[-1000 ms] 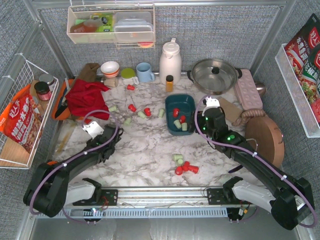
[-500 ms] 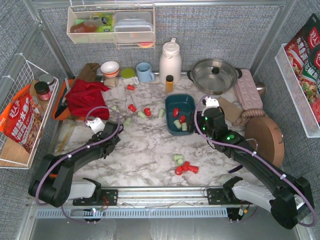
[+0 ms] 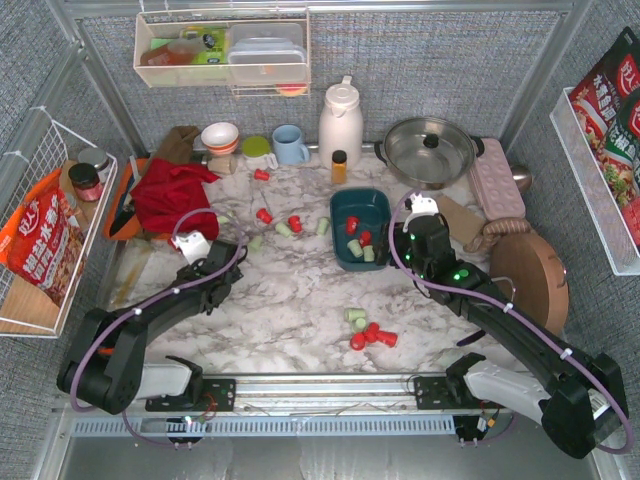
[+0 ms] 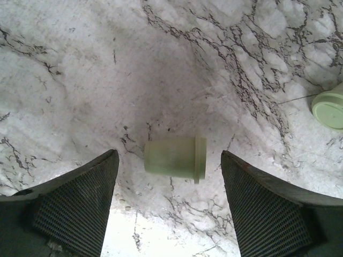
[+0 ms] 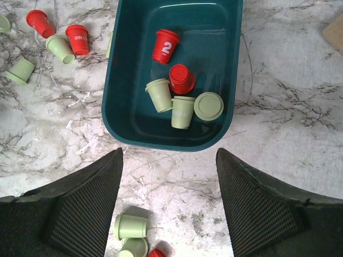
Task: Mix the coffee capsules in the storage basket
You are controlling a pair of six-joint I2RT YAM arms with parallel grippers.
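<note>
The dark teal storage basket point(image 3: 336, 240) sits mid-table and holds two red and three pale green coffee capsules point(image 3: 352, 225). In the right wrist view, the basket point(image 5: 203, 32) lies just beyond my open, empty right gripper point(image 5: 169, 160). In the top view, the right gripper point(image 3: 405, 243) sits by the basket's right side. My left gripper point(image 3: 226, 256) is open at table level. Its fingers straddle a pale green capsule point(image 4: 174, 158) lying on its side, without touching it. A second green capsule point(image 4: 329, 110) lies at the right edge of the left wrist view.
Loose red and green capsules point(image 3: 285, 225) lie left of the basket, and a cluster point(image 3: 368, 330) lies near the front. More capsules point(image 5: 59, 45) show left of the basket in the right wrist view. A red cloth point(image 3: 175, 195), amber bottle point(image 3: 339, 165), white jug point(image 3: 340, 120) and pot point(image 3: 430, 150) stand behind.
My left arm has shifted only slightly, by the loose capsules near the red cloth. The right arm and the basket's contents have not moved.
</note>
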